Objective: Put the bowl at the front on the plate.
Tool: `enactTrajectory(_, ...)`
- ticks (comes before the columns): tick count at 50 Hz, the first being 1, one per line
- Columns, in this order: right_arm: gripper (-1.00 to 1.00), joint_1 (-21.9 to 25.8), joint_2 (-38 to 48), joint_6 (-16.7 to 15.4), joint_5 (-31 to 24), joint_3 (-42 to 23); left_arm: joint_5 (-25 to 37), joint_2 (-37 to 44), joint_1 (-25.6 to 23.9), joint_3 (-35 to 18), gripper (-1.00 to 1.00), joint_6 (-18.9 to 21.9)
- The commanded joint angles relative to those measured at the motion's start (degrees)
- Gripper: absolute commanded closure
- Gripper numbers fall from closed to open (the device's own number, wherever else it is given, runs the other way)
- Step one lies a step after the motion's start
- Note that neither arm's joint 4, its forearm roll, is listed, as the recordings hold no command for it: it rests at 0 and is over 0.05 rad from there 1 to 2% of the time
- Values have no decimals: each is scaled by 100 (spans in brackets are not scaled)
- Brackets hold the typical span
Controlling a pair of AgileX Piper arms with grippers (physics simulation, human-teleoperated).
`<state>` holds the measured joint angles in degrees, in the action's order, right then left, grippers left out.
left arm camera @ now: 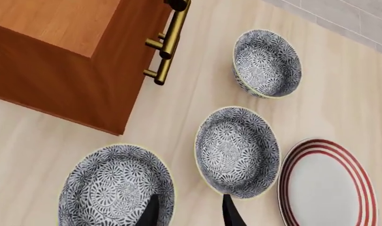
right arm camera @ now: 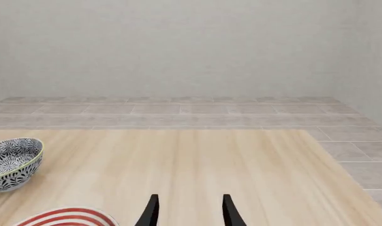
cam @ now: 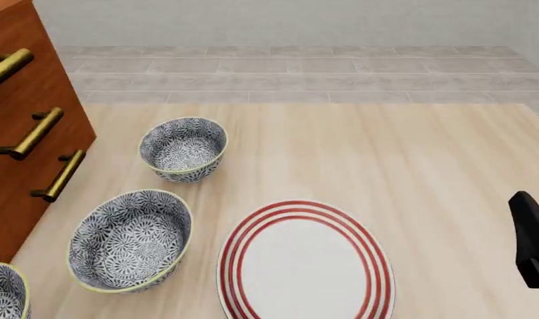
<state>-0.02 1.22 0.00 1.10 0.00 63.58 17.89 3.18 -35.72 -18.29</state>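
**Front view: three bowls in a row, plate bare, both grippers open**

Front view is showing three patterned bowls lying along the left side of the wooden table [cam: 411, 173], beside a brown cabinet [cam: 25, 133] with brass handles [cam: 34, 133]. The bowl at the front [cam: 1, 292] is sitting at about 8 o'clock in this view, cut off by the bottom-left corner. The middle bowl [cam: 130, 240] is resting just beyond it, also near 8 o'clock, and the far bowl [cam: 183, 148] is standing near 9 o'clock. The plate [cam: 305, 262] is lying at 6 o'clock, just right of the middle bowl and close to it but not touching; nothing is sitting on it.

The left gripper [left arm camera: 187, 212] is showing only in the left wrist view, where its two dark fingers are standing apart with nothing between them. One fingertip is overlapping the rim of the front bowl [left arm camera: 112, 186] in that picture; whether it is touching cannot be told. The middle bowl [left arm camera: 237, 151], the far bowl [left arm camera: 267, 63], the plate [left arm camera: 327, 186] and the cabinet [left arm camera: 65, 56] are also appearing there.

The right arm [cam: 534, 239] is coming in at 4 o'clock in the front view, well apart from the plate. In the right wrist view the right gripper [right arm camera: 187, 212] is holding its fingers spread and empty above bare table, with the far bowl [right arm camera: 12, 162] and an edge of the plate [right arm camera: 68, 217] in sight.
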Motion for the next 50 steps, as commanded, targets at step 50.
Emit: enactTrajectory(50, -100, 1, -36, 0, -39, -3, -1080, 287, 231, 1697, -100, 21)
